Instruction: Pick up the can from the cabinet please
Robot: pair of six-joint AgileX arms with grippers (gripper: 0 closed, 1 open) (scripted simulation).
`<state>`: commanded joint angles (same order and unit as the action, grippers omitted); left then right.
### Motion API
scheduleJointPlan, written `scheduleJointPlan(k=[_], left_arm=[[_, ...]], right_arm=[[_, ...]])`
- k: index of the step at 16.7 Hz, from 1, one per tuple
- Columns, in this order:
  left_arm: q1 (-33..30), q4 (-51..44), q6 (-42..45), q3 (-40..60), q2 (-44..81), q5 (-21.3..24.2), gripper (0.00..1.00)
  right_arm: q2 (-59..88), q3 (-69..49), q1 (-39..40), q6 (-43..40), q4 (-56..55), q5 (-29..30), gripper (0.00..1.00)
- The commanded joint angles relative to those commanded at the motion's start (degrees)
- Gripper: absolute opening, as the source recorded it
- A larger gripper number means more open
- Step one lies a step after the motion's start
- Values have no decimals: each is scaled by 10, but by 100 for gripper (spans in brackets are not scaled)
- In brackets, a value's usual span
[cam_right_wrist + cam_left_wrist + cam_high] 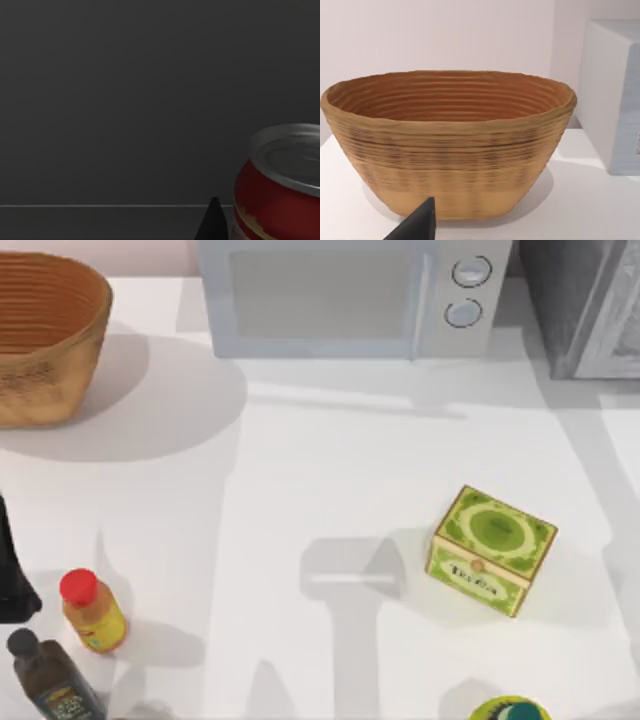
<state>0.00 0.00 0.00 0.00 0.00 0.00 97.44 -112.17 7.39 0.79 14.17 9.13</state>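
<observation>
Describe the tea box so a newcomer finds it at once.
In the top view, start at the microwave along the table's back edge. Toward the front right stands the tea box, alone on white table: green, square-lidded, unlike the bottles at front left.

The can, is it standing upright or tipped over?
Upright: in the right wrist view the can shows its silver top facing up, red side below.

Basket left of microwave

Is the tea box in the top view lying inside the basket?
No: the tea box sits on the bare white table toward the right, far from the basket at the upper left corner.
</observation>
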Motion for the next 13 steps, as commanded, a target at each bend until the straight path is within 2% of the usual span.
scheduleJointPlan(k=[4, 9, 13], left_arm=[[0, 0, 0, 0, 0, 0, 100], [0, 0, 0, 0, 0, 0, 100], [0, 0, 0, 0, 0, 0, 100]], right_arm=[[-43, 12, 20, -1, 37, 9, 0], [-201, 40, 66, -1, 155, 56, 0], [-259, 50, 85, -1, 210, 81, 0]])
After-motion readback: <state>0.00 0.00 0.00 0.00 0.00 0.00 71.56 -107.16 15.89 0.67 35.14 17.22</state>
